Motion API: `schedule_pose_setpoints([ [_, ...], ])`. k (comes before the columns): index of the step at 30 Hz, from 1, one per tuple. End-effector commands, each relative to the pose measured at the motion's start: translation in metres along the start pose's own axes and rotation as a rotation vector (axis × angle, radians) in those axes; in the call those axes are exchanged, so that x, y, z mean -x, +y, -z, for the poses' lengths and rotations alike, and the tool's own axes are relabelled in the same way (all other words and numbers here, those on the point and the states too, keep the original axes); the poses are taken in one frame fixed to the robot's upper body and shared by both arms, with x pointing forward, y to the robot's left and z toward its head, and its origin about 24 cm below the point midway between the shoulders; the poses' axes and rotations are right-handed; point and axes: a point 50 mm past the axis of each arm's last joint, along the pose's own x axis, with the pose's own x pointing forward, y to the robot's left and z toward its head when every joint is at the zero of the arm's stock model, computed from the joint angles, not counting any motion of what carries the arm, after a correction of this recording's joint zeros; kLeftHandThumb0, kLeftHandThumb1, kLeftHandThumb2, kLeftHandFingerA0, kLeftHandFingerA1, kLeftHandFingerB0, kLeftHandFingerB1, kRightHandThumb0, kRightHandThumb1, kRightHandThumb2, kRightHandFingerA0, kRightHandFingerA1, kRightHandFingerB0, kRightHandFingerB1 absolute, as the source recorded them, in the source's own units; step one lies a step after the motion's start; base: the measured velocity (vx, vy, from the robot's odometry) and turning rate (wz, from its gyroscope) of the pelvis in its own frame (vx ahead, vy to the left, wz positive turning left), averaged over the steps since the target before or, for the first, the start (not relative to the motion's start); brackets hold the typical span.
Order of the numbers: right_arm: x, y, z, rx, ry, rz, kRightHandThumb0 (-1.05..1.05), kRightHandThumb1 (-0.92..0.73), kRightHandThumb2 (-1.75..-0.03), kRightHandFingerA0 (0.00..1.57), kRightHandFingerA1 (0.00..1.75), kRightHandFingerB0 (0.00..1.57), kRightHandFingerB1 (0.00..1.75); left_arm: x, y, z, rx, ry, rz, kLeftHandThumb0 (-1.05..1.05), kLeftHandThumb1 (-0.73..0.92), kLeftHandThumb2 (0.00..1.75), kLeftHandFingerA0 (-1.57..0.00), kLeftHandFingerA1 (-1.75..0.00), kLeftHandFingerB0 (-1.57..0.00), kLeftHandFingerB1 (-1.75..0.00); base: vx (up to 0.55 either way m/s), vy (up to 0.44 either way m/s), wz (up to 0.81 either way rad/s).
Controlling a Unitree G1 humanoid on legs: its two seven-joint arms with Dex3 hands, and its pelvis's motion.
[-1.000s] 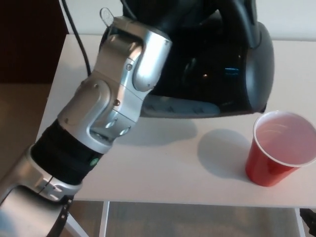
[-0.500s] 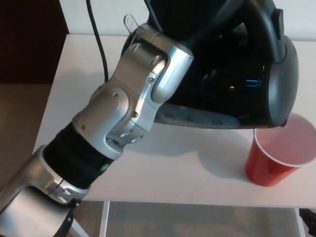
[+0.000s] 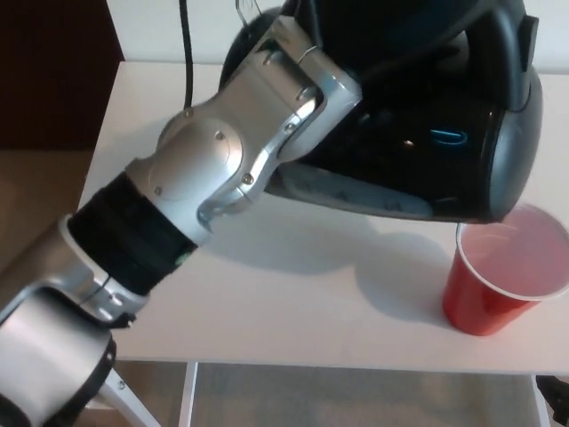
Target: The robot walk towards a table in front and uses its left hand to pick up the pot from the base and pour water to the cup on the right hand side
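While only the head view is given, it shows the pot (image 3: 427, 116), a black and grey electric kettle with a small blue light on its side, lifted clear of the white surface (image 3: 293, 294) and tilted over toward the picture's right. Its grey rounded end hangs just above the far-left part of the rim of the red cup (image 3: 500, 280), which stands upright on the surface near the right edge; whether the two touch cannot be told. The cup's inside looks pale pink, and no stream of water can be made out. The left robot hand (image 3: 307, 53) reaches up from the lower left on a silver arm with a black sleeve at the forearm, and it is clasped around the pot's dark handle region at the top of the frame, though its fingers are mostly hidden against the black body. A black cable (image 3: 187, 53) runs down along the far left of the surface behind the arm. Shadows of the pot and arm fall on the surface beneath them. The right robot hand shows only its dark fingertips at the lower right corner.
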Motion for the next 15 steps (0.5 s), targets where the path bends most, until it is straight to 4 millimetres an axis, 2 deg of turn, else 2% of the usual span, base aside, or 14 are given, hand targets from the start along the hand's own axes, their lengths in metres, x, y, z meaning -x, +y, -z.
schedule_pose_setpoints([
  [1, -0.001, -0.007, -0.005, 0.026, -0.016, 0.013, -0.21, -0.62, -0.58, 0.51, 0.45, 0.37, 0.38, -0.015, 0.014, -0.003, -0.067, -0.151, -0.120, -0.33, 0.52, 0.62, -1.05, -1.65, -0.94, -0.95, 0.00, 0.000, 0.00],
  [10, -0.001, -0.005, -0.008, 0.040, -0.022, 0.014, -0.21, -0.62, -0.58, 0.49, 0.44, 0.37, 0.38, -0.027, 0.018, -0.003, -0.087, -0.209, -0.113, -0.34, 0.53, 0.56, -1.06, -1.64, -0.97, -0.93, 0.00, 0.000, 0.00],
  [11, -0.002, -0.006, -0.009, 0.049, -0.018, 0.020, -0.21, -0.62, -0.58, 0.52, 0.45, 0.37, 0.37, -0.032, 0.021, -0.003, -0.104, -0.242, -0.103, -0.36, 0.52, 0.56, -1.13, -1.47, -0.99, -0.67, 0.00, 0.000, 0.00],
  [15, -0.003, -0.006, -0.010, 0.050, -0.017, 0.025, -0.21, -0.62, -0.58, 0.51, 0.45, 0.37, 0.38, -0.036, 0.023, -0.003, -0.115, -0.272, -0.102, -0.35, 0.52, 0.56, -1.13, -1.47, -0.99, -0.69, 0.00, 0.000, 0.00],
])
